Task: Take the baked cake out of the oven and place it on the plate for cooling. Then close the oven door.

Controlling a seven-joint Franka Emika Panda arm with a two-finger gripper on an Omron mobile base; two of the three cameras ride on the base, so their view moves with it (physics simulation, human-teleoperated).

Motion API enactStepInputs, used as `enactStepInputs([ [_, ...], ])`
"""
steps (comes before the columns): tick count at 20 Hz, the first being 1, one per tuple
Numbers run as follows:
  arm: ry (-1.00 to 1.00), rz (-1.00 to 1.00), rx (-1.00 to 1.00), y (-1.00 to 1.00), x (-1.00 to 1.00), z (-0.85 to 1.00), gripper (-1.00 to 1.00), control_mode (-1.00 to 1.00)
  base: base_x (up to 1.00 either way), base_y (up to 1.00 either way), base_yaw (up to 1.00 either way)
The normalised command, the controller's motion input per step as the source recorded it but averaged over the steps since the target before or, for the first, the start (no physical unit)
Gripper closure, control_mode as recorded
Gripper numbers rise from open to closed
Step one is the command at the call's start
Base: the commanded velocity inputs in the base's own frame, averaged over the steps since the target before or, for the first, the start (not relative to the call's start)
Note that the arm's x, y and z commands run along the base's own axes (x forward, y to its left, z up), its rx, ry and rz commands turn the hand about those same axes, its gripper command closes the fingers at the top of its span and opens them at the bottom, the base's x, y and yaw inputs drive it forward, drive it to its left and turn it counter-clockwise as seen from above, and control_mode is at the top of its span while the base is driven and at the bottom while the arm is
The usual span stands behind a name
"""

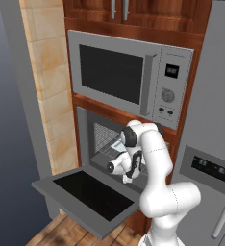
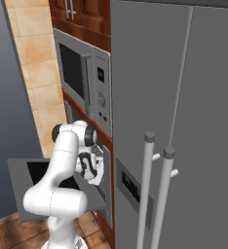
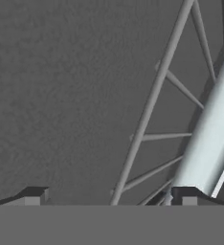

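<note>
The tall grey refrigerator (image 2: 184, 97) with two vertical bar handles stands just right of the wood-fronted cabinet column, and in the left base view its dispenser panel shows at the right edge. Set into that column, the grey microwave (image 1: 129, 77) with its keypad sits directly above the oven (image 1: 93, 129), whose cavity stands open. The oven door (image 1: 85, 194) is swung fully down on its bottom hinge and lies flat, its black glass window facing up, jutting out over the wooden floor (image 1: 56, 233). The white arm (image 1: 157, 163) rises in front of the door and bends forward into the oven opening. Inside, the wire rack (image 1: 105, 137) spans the cavity, and a pale, light-coloured flat object (image 1: 117, 145) rests on it just beyond the wrist; whether this is the cake or its tray cannot be told. The hand (image 3: 109, 194) is released, its two dark fingertips (image 3: 35, 194) spread wide with nothing between them, pointing at the grey oven wall and rack wires, with a pale blue-white edge (image 3: 209, 139) close by one tip.
</note>
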Motion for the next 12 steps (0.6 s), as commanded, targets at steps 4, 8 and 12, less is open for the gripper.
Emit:
enactStepInputs([
  [4, 0.0, 0.0, 0.0, -0.11, 0.29, -0.29, -1.0, -1.0, 0.0, 0.0, 0.0],
  [8, 0.0, 0.0, 0.0, -0.08, 0.16, -0.34, 1.0, -1.0, 0.0, 0.0, 0.0],
  [12, 0.0, 0.0, 0.01, 0.0, 0.01, -0.38, 1.0, -1.0, 0.0, 0.0, 0.0],
])
